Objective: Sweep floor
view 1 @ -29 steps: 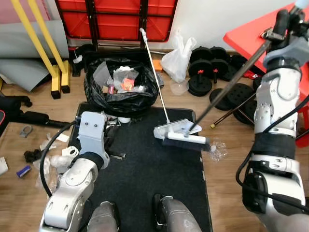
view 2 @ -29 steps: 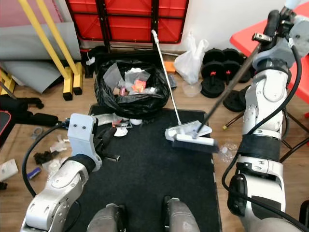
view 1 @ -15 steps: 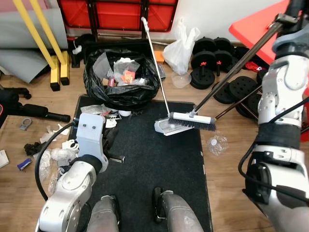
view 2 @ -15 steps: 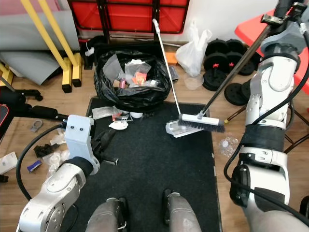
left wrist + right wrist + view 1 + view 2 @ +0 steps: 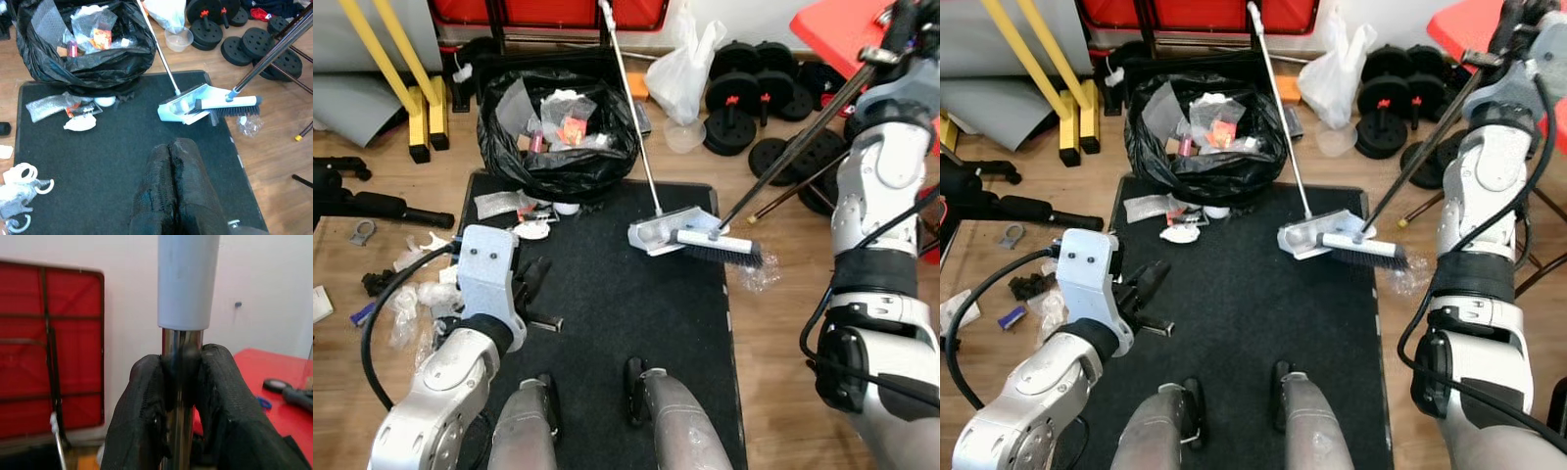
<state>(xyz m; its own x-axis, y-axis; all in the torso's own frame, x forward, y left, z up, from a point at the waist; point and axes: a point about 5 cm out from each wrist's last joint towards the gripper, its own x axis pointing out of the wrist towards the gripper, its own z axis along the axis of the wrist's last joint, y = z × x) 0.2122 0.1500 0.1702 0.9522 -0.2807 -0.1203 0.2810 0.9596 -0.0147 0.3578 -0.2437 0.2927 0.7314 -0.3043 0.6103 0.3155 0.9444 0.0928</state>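
Right wrist view: the right claw (image 5: 180, 382) is clamped on the metal shaft of the broom (image 5: 717, 245), near the shaft's pale upper cap. Left wrist view: the left claw (image 5: 172, 188) has its fingers pressed together, holding nothing, and hovers high over the black mat (image 5: 607, 323).

Landmark: the dustpan (image 5: 661, 231). It rests on the mat with its long handle leaning up toward the red frame at the wall. The broom head lies just beside the dustpan's mouth, at the mat edge toward the robot's right arm. A crumpled clear wrapper (image 5: 765, 277) lies on the wooden floor just beyond the broom head, on the side away from the dustpan.

Step in hand, as judged: gathering debris toward the dustpan. The next move likely calls for placing the bristles beyond the wrapper and drawing it back to the dustpan mouth.

Containers:
- The black trash bag (image 5: 558, 137), beyond the dustpan, stands open and holds crumpled plastic, paper and a red packet.
- The dustpan interior appears nearly empty; its contents cannot be confirmed.

Loose scraps (image 5: 524, 211) lie on the mat between the bag and the left arm.
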